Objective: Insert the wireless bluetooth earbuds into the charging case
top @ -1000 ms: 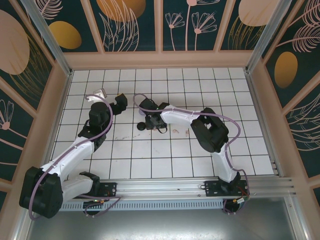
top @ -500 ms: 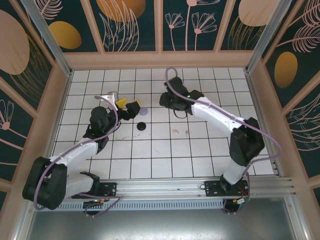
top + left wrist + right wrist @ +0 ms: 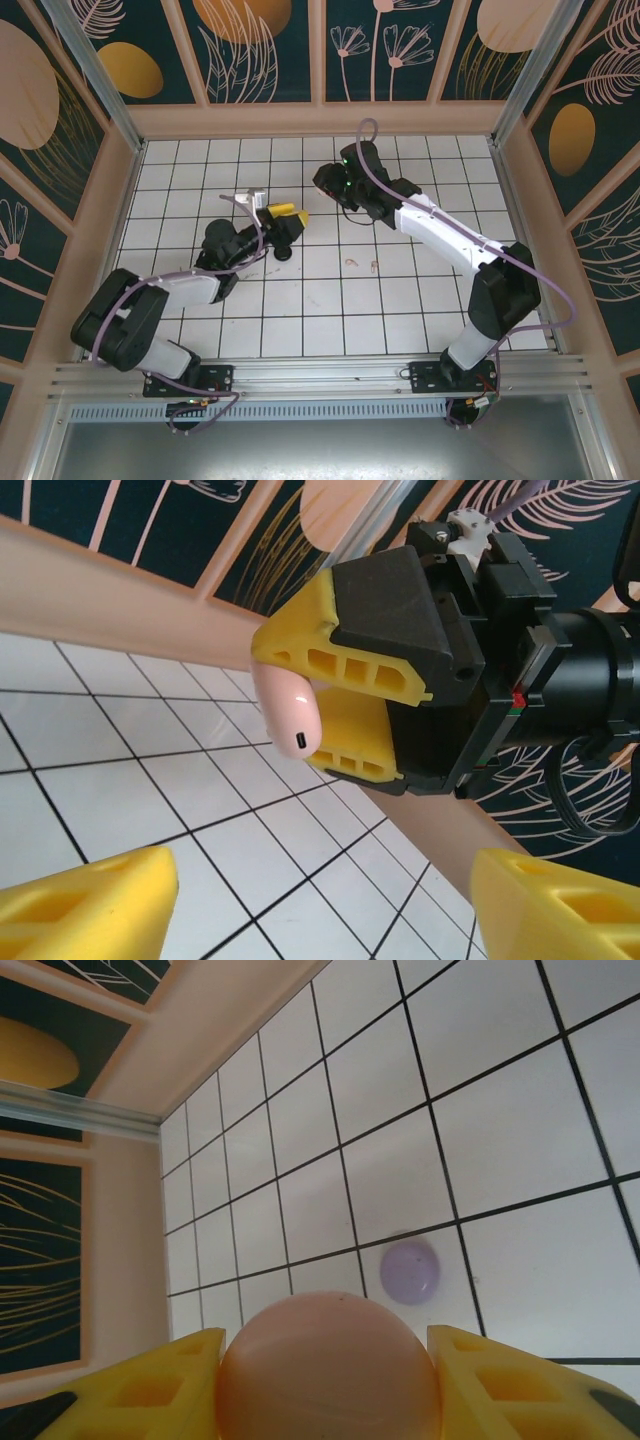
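Yellow-fingered and spread open, the left pincer [image 3: 322,910] has been brought nearer the right pincer [image 3: 328,1355], by which the charging case [image 3: 286,702] is clamped above the table [image 3: 500,1110]: pale pink, smooth, rounded, one small slot.

a purpose-built robot test cell, the sort found in a lab rather than a home or shop. the work surface is a white table [image 3: 400,310] ruled into a black grid, boxed in on three sides by pale wooden framing [image 3: 320,120] that holds dark teal panels [image 3: 265,45] printed with leaves and flowers. an aluminium rail [image 3: 330,372] runs along the near edge, with two white-and-black arms [image 3: 440,225] bolted to it and lilac cables [image 3: 360,125] looped along them
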`<state>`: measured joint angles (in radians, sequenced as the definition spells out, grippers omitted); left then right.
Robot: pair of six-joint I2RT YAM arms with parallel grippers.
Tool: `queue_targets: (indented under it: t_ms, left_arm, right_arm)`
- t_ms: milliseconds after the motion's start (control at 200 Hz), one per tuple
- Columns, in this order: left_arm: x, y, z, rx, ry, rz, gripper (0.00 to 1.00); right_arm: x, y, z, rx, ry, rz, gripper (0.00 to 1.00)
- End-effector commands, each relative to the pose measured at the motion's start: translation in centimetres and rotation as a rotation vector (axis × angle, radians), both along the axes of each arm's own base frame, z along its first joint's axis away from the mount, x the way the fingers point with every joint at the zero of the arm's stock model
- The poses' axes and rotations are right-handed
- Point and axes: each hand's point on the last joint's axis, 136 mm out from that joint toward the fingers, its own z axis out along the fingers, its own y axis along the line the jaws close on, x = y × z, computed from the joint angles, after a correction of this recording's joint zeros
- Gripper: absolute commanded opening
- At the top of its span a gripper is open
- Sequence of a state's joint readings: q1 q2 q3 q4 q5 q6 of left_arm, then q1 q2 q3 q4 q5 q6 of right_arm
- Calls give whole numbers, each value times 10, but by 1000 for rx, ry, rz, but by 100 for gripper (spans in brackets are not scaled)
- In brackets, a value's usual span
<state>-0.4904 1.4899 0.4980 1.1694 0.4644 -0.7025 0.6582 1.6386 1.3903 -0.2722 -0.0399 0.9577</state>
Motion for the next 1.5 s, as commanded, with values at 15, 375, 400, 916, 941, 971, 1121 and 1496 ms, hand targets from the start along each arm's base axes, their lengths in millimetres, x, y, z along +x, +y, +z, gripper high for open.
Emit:
queue_targets:
  t_ms: [15,375,400,916,941,971,1121,1496]
  left_arm:
    - [4,-5,31,-103,-86,-9,69]
    - [16,-17,35,-184,-104,-15,50]
    - [18,-17,36,-186,-104,-16,49]
    - [32,-35,31,-216,-93,-45,35]
    - [32,-35,31,-219,-95,-48,35]
    - [32,-36,32,-223,-97,-51,35]
    - [33,-36,31,-232,-98,-48,39]
    - [38,-37,35,-259,-105,-40,40]
  right_arm:
    - [-4,12,17,98,-11,4,38]
    - [-8,21,19,122,-12,19,38]
    - [-8,21,18,122,-11,20,38]
    - [-11,27,22,149,-13,45,38]
    - [-11,27,21,147,-12,45,38]
    - [-12,27,20,147,-11,44,38]
    - [-12,28,21,149,-11,48,38]
    - [-16,30,17,154,-5,59,37]
